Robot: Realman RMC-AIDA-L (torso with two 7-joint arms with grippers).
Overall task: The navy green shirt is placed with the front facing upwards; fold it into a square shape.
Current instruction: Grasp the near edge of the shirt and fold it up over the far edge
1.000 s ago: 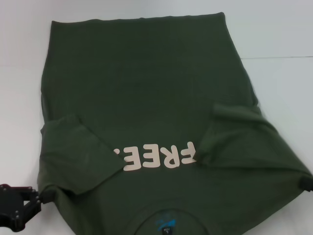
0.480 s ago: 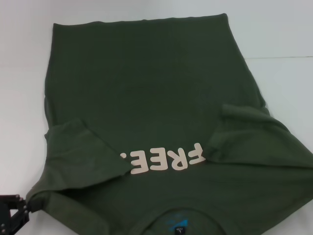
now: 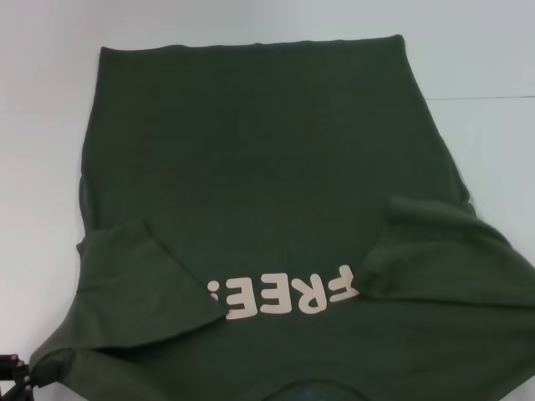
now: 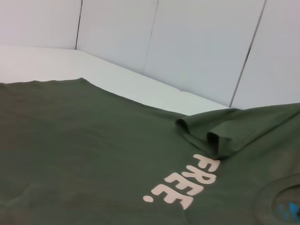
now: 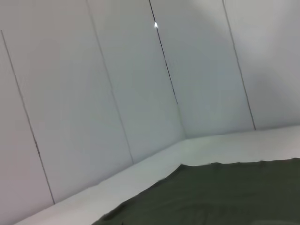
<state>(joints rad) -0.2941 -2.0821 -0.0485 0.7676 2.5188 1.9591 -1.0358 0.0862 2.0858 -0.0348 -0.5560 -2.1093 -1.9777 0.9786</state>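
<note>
The navy green shirt (image 3: 251,167) lies front up on the white table, its hem at the far side and its collar (image 3: 318,391) at the near edge of the head view. The pale letters "FREE" (image 3: 284,296) read upside down. Both sleeves are folded inward, one sleeve (image 3: 138,276) on the left and the other sleeve (image 3: 435,259) on the right. My left gripper (image 3: 10,374) shows only as a sliver at the bottom left, with the shirt's shoulder corner drawn to a point at it. The left wrist view shows the shirt (image 4: 93,154), and the right wrist view shows the shirt (image 5: 225,192) too. My right gripper is out of view.
The bare white table (image 3: 42,125) surrounds the shirt on the left, far and right sides, with a thin seam (image 3: 485,98) at the right. White panel walls (image 4: 187,47) stand behind the table.
The whole shirt has slid toward me and slightly right: letters and hem sit lower in view. My left gripper has drawn back to the corner; the right gripper has left the view.
</note>
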